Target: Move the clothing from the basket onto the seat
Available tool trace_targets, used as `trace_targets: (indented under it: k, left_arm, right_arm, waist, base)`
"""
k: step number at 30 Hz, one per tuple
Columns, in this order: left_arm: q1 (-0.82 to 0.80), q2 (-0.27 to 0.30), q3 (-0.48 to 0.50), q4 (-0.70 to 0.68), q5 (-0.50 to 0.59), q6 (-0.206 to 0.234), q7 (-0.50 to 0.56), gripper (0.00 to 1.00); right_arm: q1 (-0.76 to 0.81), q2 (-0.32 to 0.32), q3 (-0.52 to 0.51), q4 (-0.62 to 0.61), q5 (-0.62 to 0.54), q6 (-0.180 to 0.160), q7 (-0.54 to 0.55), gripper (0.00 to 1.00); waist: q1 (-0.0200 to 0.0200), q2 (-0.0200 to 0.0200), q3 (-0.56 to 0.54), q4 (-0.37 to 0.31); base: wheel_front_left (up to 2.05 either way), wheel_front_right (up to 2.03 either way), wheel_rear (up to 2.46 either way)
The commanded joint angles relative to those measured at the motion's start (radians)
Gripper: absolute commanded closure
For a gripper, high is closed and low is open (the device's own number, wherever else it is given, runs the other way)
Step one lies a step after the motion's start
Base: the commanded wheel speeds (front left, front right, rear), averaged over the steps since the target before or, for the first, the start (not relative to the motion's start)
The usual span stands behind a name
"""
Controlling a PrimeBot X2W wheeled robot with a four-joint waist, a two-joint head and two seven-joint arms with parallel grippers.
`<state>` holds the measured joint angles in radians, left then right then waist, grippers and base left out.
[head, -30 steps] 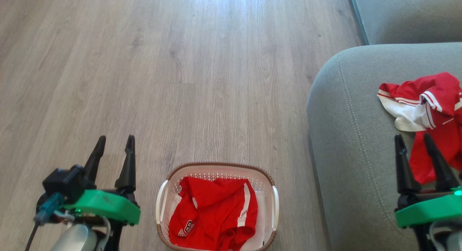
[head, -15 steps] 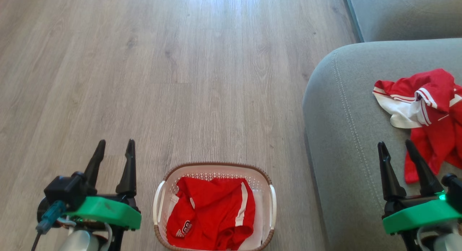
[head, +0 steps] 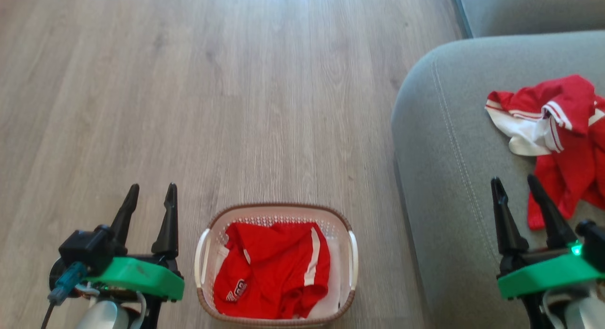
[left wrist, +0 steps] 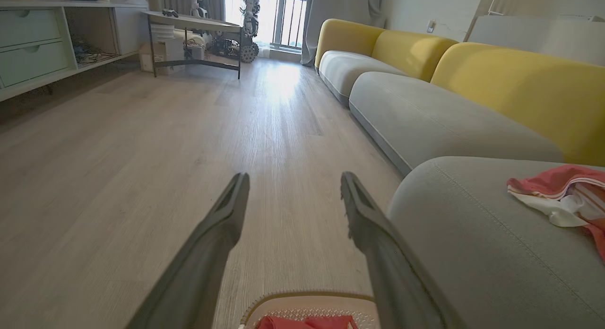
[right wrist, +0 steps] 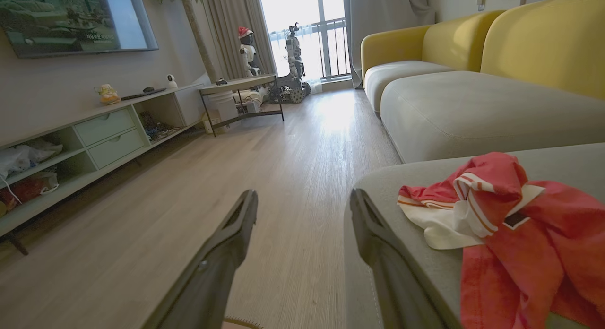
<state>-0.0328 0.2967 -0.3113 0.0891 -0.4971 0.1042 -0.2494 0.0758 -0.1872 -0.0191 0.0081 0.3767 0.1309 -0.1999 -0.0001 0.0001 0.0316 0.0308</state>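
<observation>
Red clothing with white stripes (head: 274,270) lies crumpled inside the white basket (head: 353,260) on the floor at bottom centre. A second red and white piece of clothing (head: 562,130) lies on the grey-green seat (head: 449,154) at the right, also seen as clothing (right wrist: 510,225) in the right wrist view and clothing (left wrist: 567,196) in the left wrist view. My left gripper (head: 149,194) stands open over the floor, left of the basket, holding nothing. My right gripper (head: 515,187) stands open above the seat, just left of the clothing there, with empty fingers.
Wood-look floor (head: 212,83) spreads ahead. A second seat cushion (head: 529,7) lies beyond the first, with yellow backrests (left wrist: 520,83). A low shelf unit (right wrist: 94,135), a side table (right wrist: 241,90) and robots by the window (right wrist: 293,50) stand far off.
The head camera has tilted, so basket and seat sit slightly higher and more leftward in view. The right gripper has drawn back to the left, off the clothing on the seat. The left gripper stays put.
</observation>
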Motion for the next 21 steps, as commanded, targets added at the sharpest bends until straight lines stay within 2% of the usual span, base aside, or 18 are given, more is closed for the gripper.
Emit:
trace_targets:
  k: [1, 8, 15, 18, 21]
  left_arm:
    - [-0.058, 0.009, 0.045, -0.018, 0.008, -0.008, -0.012, 0.0]
    - [-0.128, -0.005, 0.03, 0.021, 0.009, -0.028, -0.012, 0.0]
    - [-0.209, -0.007, 0.021, 0.119, 0.003, -0.063, -0.012, 0.0]
    - [-0.25, -0.007, 0.008, 0.173, 0.005, -0.084, -0.008, 0.0]
    - [-0.295, -0.008, -0.007, 0.236, 0.008, -0.106, -0.002, 0.0]
  right_arm:
    - [-0.062, -0.007, 0.025, -0.042, -0.008, 0.0, -0.008, 0.0]
    - [-0.129, -0.001, 0.04, -0.05, -0.009, 0.0, -0.011, 0.0]
    - [-0.196, 0.011, 0.06, -0.067, -0.01, 0.0, -0.029, 0.0]
    - [-0.223, 0.037, 0.064, -0.082, 0.039, 0.0, -0.038, 0.0]
    - [-0.25, 0.036, 0.076, -0.104, 0.056, 0.0, -0.044, 0.0]
  waist:
    - [0.0001, -0.0001, 0.029, -0.014]
    - [0.0001, -0.0001, 0.127, -0.052]
    - [0.0001, -0.0001, 0.228, -0.1]
    - [0.0001, -0.0001, 0.276, -0.118]
    - [0.0001, -0.0001, 0.328, -0.133]
  base:
    - [0.0, 0.0, 0.0]
    - [0.0, 0.0, 0.0]
    - [0.0, 0.0, 0.0]
    - [0.0, 0.0, 0.0]
    - [0.0, 0.0, 0.0]
